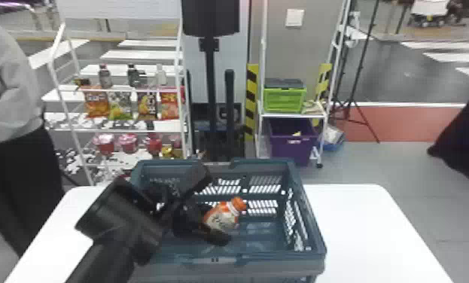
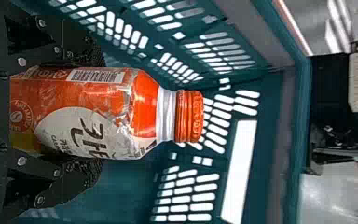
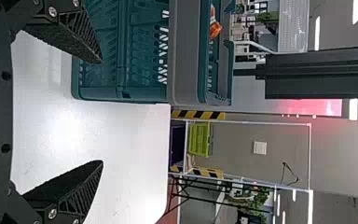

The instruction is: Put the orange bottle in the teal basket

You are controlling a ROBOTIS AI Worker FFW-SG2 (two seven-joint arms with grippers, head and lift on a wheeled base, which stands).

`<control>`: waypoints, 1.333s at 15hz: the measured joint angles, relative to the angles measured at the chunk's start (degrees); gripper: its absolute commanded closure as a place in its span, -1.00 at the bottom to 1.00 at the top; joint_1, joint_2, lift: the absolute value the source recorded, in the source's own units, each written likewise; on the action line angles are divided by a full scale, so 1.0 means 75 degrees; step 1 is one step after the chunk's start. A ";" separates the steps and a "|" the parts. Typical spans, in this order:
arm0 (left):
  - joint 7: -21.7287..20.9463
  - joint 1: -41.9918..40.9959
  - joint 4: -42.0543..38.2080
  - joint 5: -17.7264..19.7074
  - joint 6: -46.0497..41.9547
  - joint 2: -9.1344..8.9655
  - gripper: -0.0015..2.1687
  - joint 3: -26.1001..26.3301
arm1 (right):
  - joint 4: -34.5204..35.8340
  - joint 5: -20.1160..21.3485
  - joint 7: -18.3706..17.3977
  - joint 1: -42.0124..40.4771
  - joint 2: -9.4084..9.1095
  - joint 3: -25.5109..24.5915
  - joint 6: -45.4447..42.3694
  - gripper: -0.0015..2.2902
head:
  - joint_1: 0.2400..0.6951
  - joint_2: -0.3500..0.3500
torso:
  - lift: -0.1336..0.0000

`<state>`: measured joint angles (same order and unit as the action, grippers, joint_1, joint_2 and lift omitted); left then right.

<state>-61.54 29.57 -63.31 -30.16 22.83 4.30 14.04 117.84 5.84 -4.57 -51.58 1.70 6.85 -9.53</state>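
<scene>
The left gripper (image 1: 220, 222) is inside the teal basket (image 1: 282, 257), shut on the orange bottle (image 1: 222, 217), whose cap tilts up and to the right. In the left wrist view, the left gripper (image 2: 98, 114) has its fingers against both sides of the orange bottle (image 2: 144, 109), with the cap pointing away from the palm toward the slotted wall of the teal basket (image 2: 289, 140). Whether the bottle touches the basket floor I cannot tell. The right gripper (image 3: 102, 112) stands open with nothing between its fingers, outside the teal basket (image 3: 184, 56) and near its side.
The basket's walls rise around my left gripper. It stands on a white table (image 1: 365, 229). Beyond are a snack rack (image 1: 120, 130) at left, and a shelf with a green crate (image 1: 284, 99) over a purple bin (image 1: 291, 145). A person (image 1: 9, 94) stands at far left.
</scene>
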 measured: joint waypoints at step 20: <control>0.0244 -0.0888 -0.2411 -0.0583 0.0579 -0.0201 -0.87 -0.1079 | 0.0131 0.0037 0.0000 -0.0166 -0.0004 0.0024 0.0000 -0.89 | 0.14 0.00 | 1.00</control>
<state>-59.71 22.91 -81.40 -34.54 27.17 2.80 5.95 118.83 6.11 -4.57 -52.82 1.67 7.03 -9.53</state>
